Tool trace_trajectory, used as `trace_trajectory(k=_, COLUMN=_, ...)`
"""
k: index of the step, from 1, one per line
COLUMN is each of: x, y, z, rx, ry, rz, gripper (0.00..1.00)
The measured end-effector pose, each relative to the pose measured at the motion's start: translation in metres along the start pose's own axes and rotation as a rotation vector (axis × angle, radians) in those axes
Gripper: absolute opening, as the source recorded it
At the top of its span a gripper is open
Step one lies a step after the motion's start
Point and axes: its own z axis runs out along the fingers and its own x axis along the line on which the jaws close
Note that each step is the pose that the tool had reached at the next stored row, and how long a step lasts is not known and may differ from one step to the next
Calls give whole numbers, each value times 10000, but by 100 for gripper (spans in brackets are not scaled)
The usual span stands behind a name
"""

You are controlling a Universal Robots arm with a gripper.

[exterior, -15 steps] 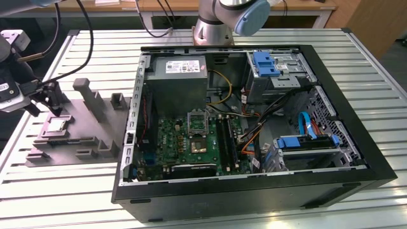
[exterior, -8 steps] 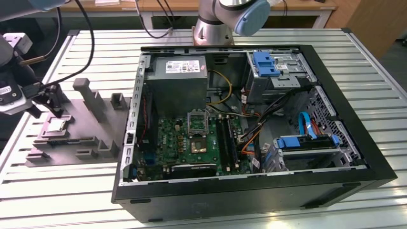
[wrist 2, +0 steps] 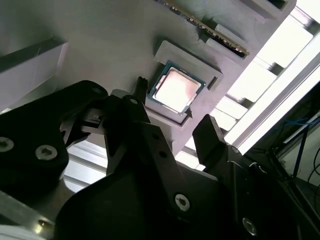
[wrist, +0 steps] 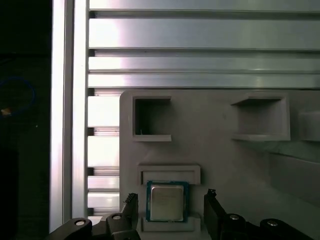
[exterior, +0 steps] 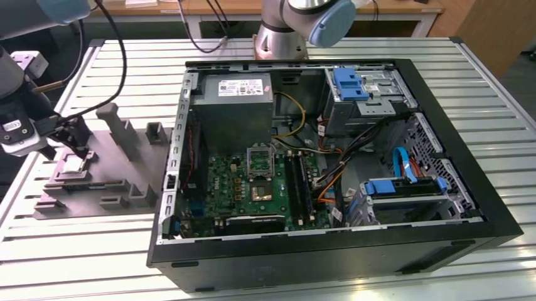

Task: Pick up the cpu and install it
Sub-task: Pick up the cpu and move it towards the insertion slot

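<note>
While jaws flank the cpu (wrist: 167, 201), tray ridges (wrist: 170, 169) border it.

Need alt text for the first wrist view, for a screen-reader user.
The cpu lies flat in a recess of the grey tray, with the open gripper straddling it, one finger on each side and not touching. Two square pockets sit in the tray beyond it, and the tray rests on a slatted metal table.

My arm (exterior: 15, 88) low at the exterior view's left, gripper (exterior: 74, 147) pointing straight down, dark fingers (wrist 2: 131, 112) spread wide in both wrist views
</note>
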Motion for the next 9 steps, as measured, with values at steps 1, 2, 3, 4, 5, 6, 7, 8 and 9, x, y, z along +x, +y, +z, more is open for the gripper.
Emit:
trace_trajectory(k=1, x=0, y=-1, z=11, rx=4, ry=0, rz=1, gripper=63)
trace_trajectory(k=2, x=0, y=-2, z=21, rx=7, ry=-1, rz=2, gripper=63)
trace_trajectory(k=3, x=1, y=-4, z=30, rx=12, ry=0, rz=2, gripper=63)
trace_trajectory(k=4, x=2, y=-6, z=39, rx=16, ry=0, rz=2, gripper=63)
trace_trajectory(k=5, x=3, y=-7, z=47, rx=19, ry=-1, rz=3, gripper=63)
trace_trajectory(k=6, x=5, y=-8, z=54, rx=19, ry=-1, rz=4, gripper=63)
trace_trajectory(k=7, x=7, y=-8, z=60, rx=19, ry=-2, rz=6, gripper=63)
trace_trajectory(k=8, x=8, y=-8, z=64, rx=19, ry=-3, rz=9, gripper=63)
trace_trajectory(k=9, x=10, y=-8, z=69, rx=19, ry=-6, rz=12, gripper=63)
